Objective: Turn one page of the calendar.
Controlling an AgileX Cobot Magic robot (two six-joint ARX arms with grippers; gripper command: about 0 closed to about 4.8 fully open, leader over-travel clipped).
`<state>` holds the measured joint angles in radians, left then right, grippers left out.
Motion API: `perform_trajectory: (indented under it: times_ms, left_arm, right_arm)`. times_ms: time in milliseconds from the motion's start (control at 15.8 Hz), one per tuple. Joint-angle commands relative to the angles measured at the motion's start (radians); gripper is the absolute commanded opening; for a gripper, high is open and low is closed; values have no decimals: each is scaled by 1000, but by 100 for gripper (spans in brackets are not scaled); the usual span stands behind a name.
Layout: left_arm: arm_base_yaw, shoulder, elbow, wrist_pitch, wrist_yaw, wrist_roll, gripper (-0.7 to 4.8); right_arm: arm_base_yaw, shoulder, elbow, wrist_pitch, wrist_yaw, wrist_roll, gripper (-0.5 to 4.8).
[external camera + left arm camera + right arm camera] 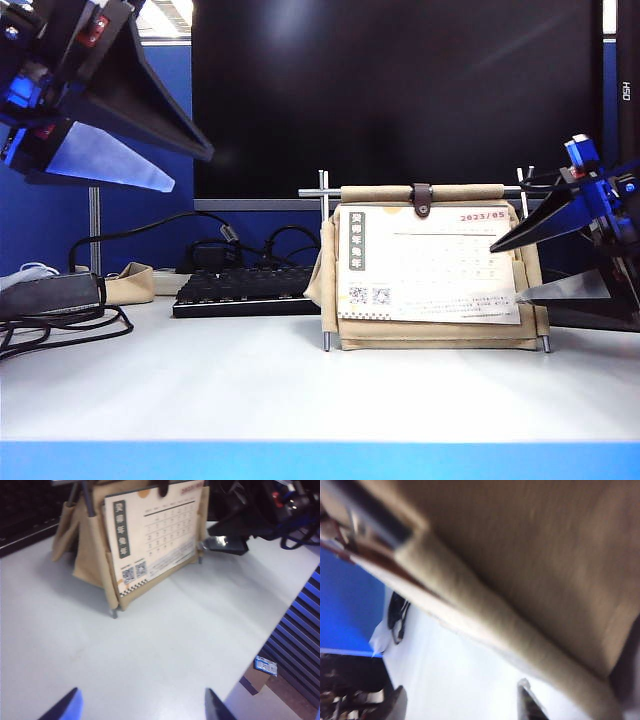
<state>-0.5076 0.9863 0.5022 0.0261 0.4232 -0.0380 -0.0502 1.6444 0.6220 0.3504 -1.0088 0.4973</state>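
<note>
While the calendar [430, 265] stands upright at the middle of the white table [300, 390], just right of the black keyboard [245, 290], the right gripper [515, 268] sits at its right edge, jaws spread wide and holding nothing; the left gripper [185, 170] hangs high at the far left, equally wide and empty

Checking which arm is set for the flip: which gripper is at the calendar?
The right gripper, fingers open at the calendar's right edge, level with the front sheet. The left gripper, also open, hangs high at upper left, far from it.
</note>
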Motion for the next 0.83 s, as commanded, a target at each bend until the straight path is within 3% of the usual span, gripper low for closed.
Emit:
perform_trajectory:
  times_ms: [63, 317, 825]
  left_arm:
    - [0, -1, 6, 13, 6, 5, 323]
    - [0, -1, 6, 13, 6, 4, 323]
    - [0, -1, 6, 13, 3, 4, 323]
  right_arm:
    - [2, -3, 3, 21, 24, -24, 284]
    - [2, 10, 3, 18, 92, -53, 285]
    - [4, 53, 4, 66, 88, -74, 284]
